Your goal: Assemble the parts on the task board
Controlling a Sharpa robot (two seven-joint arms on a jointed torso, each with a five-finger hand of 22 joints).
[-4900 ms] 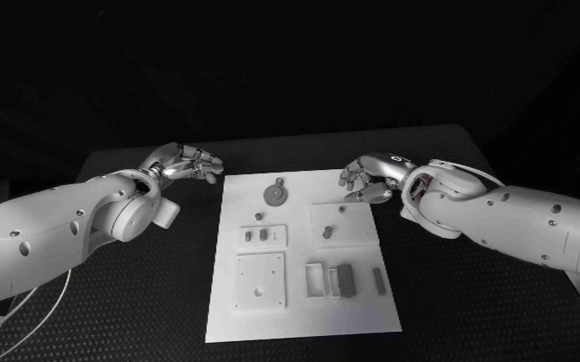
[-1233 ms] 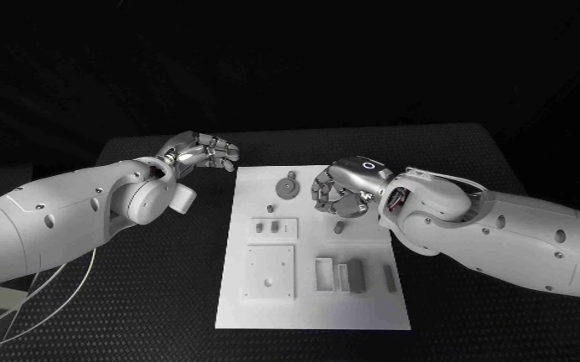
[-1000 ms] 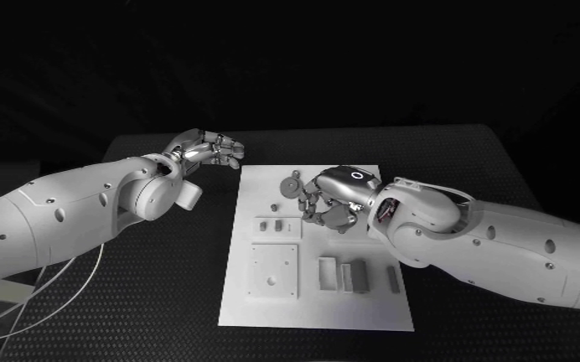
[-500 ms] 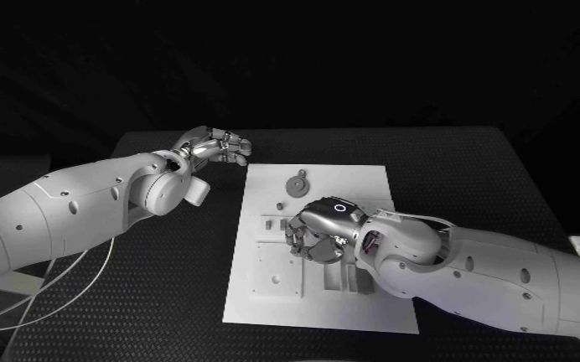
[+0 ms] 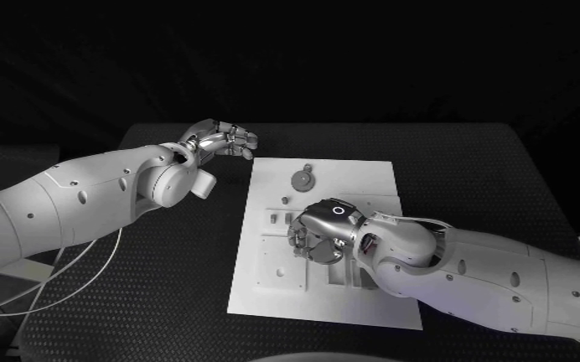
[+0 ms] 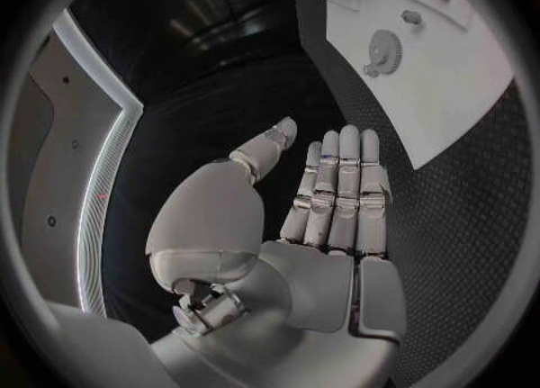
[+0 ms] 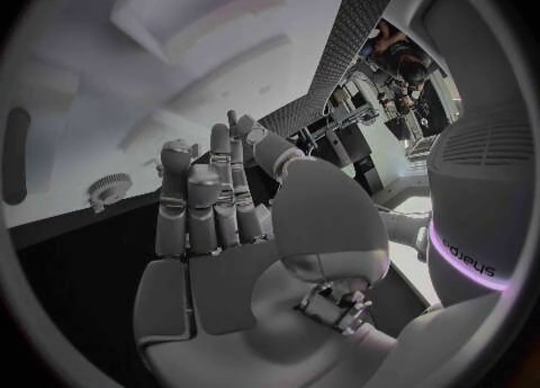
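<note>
a: lying flat mid-bench, the white task board (image 5: 375,178) sits on a dark textured bench (image 5: 484,169). a white cable (image 5: 85,278) loops beside the left arm.

b: what blocks the board?

a: the right robot hand (image 5: 317,232) hangs over the board's middle, hiding the recesses beneath; its fingers are partly closed, most likely on an object.

b: and the other?

a: the left robot hand (image 5: 224,140) hovers off the board's far left corner, fingers straight, released, grasping nothing.

b: any parts?

a: a round gear part (image 5: 303,179) lies on the board's far end, apart from both hands.
</note>
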